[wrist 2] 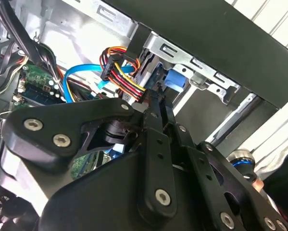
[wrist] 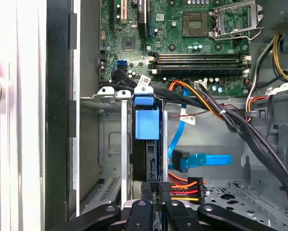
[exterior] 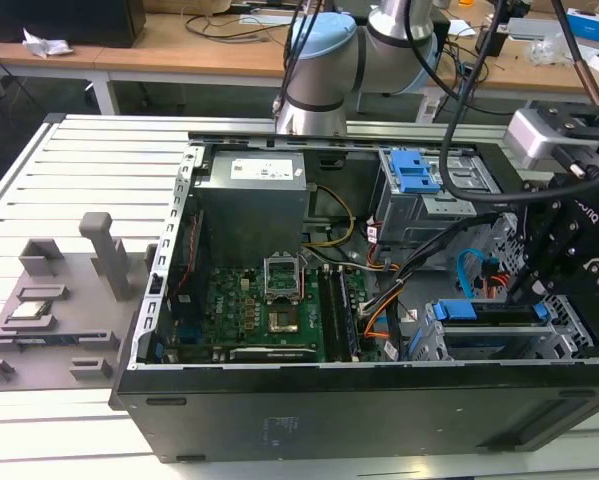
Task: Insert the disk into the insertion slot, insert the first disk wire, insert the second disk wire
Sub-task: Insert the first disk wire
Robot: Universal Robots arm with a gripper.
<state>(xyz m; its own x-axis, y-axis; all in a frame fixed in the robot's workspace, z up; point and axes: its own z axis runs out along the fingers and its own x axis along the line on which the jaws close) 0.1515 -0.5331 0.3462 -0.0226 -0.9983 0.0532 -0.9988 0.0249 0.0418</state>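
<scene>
Disk (wrist: 147, 161): sitting in the slot (wrist: 110, 144), up on its thin edge, with the blue carrier tab (wrist: 147, 122) showing on top.
Long axis: runs across the exterior view from left to right, parallel to the near wall of the case (exterior: 329, 410). Tab end points at the motherboard (wrist: 182, 43), back end points at the gripper (wrist: 158, 186).
Slot: low silver cage in the case corner on the exterior view's right, in front of the taller cage with the blue clip (exterior: 414, 178).
Gripper: right at the disk's back end, roughly in line with that long axis.
Fingers (wrist: 152, 190): pulled together and, far as can be made out, pinched on the end of the wire bundle (wrist: 182, 186), right up against the disk's rear edge.
Wire bundle: orange, red and yellow strands with a black block partway along, lying beside the fingertips.
Blue cable (wrist: 206, 160): flat and light blue, loose on the case floor just beside the disk. Its plug (wrist: 179, 161) is near the disk but apart from it, and the rest curves off toward the motherboard.
Case: black tower lying on its side, open, on a slatted table (exterior: 79, 160).
</scene>
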